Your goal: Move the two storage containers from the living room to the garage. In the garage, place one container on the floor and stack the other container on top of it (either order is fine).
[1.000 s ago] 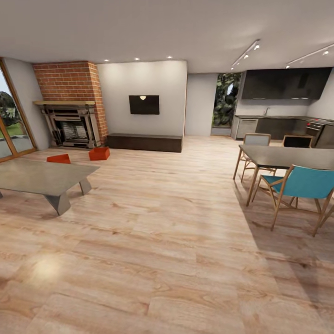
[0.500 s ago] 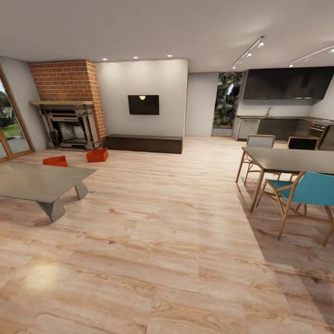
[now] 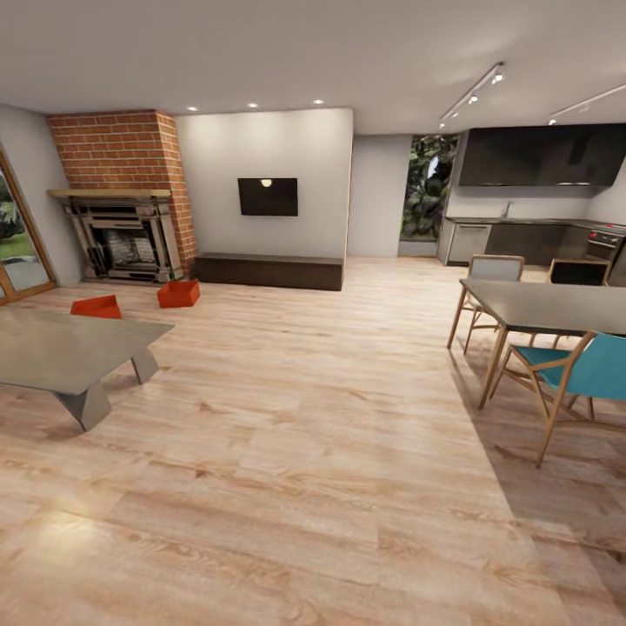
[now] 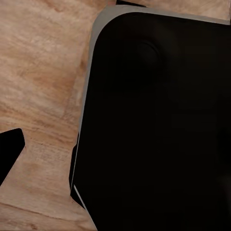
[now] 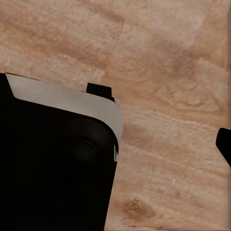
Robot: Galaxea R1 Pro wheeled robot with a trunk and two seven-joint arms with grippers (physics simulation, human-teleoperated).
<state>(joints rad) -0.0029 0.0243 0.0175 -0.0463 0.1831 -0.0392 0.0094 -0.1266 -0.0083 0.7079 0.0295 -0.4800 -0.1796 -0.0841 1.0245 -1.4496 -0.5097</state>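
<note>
Two orange-red rectangular plastic bins (image 3: pixel 96 306) (image 3: pixel 178 294) rest on the light wood plank floor (image 3: pixel 330 417) near the brick fireplace (image 3: pixel 122 204). State of each pincer: cannot tell.

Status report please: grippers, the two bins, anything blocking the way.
Grippers: state unreadable. Two storage containers on wood floor by fireplace, untouched. Coffee table near the left one.

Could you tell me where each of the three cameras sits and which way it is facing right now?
Head view: high on the robot, facing across the living room toward the brick fireplace and two storage containers on the plank floor.
Left wrist view: on the left arm, facing down at planks and a black body panel.
Right wrist view: on the right arm, facing down likewise, with a dark panel.
All three share the wood floor.
</note>
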